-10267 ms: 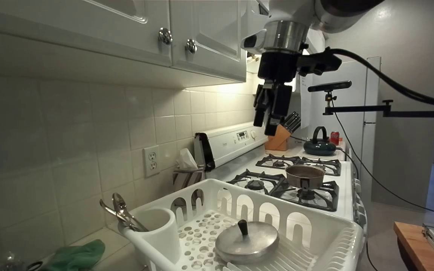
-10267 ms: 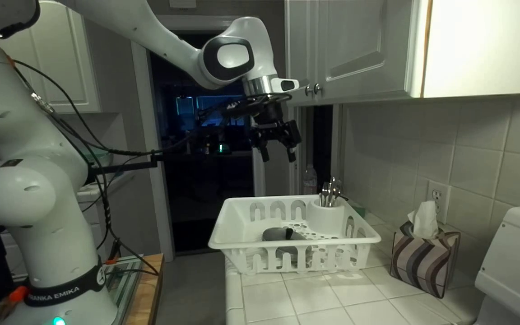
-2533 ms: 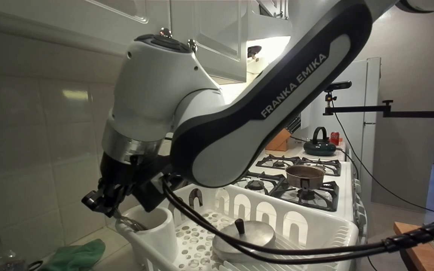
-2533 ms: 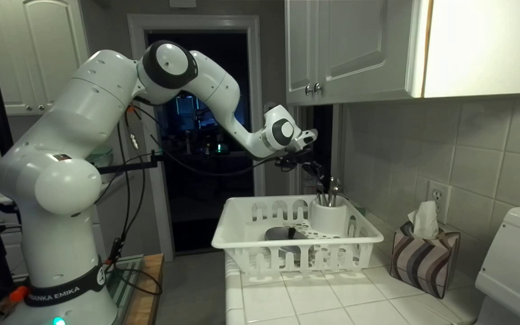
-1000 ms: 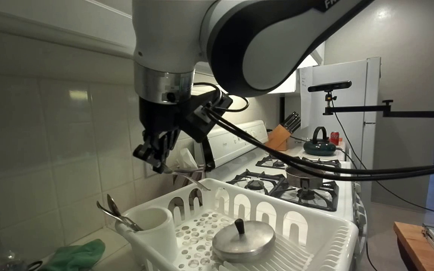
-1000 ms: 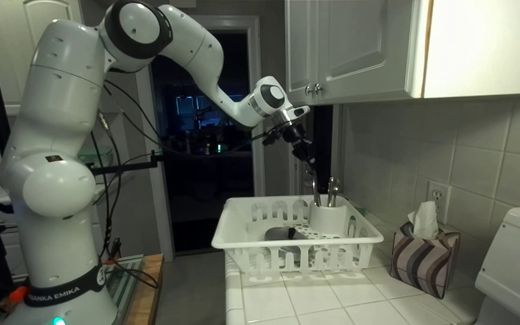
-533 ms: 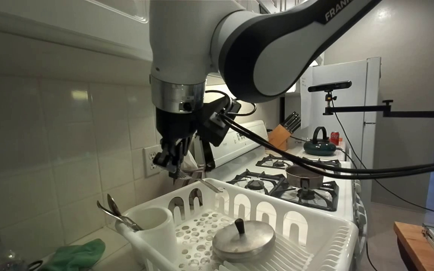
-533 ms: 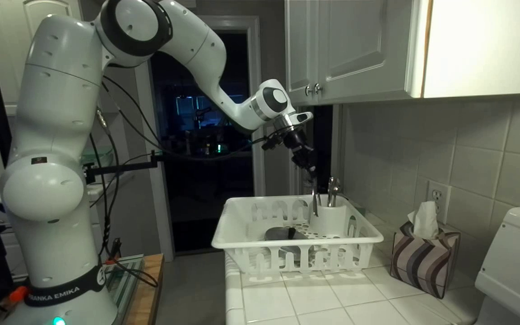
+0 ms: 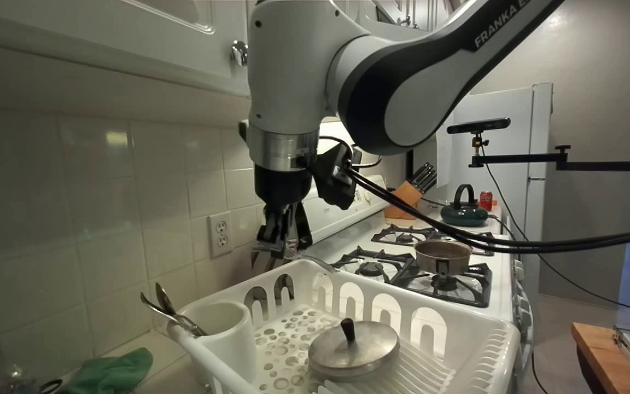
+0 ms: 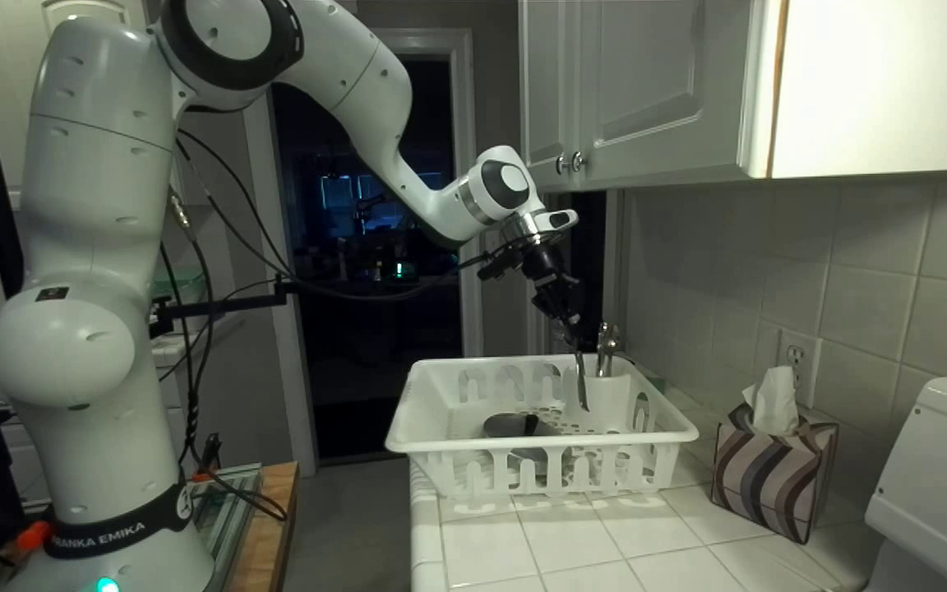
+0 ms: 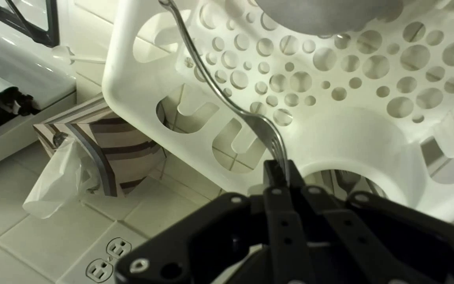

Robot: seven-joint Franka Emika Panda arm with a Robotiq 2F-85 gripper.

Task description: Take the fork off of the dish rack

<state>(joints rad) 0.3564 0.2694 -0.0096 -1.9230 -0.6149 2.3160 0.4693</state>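
Note:
The silver fork (image 11: 227, 103) hangs from my gripper (image 11: 285, 173), which is shut on its tines; the handle points away and downward. In both exterior views the fork (image 10: 581, 382) hangs tilted near the corner of the white dish rack (image 10: 539, 444) closest to the tissue box. Its handle end lies over the rack's rim (image 9: 307, 265) in an exterior view, though its exact height above the rim is hard to tell. The round utensil cup (image 9: 238, 339) stands at the rack's corner, to one side of the gripper, with other cutlery (image 9: 170, 312) in it.
A metal lid with a black knob (image 9: 353, 350) lies in the rack. The striped tissue box (image 10: 773, 469) stands on the tiled counter (image 10: 572, 534) by the wall. Upper cabinets (image 10: 654, 90) overhang the counter. A pot (image 9: 443, 257) sits on the stove.
The gripper, open and bare in the oldest frames, has since closed on the fork and lifted it from the cup. Over the last second both moved away from the cup toward the stove, slightly lower.

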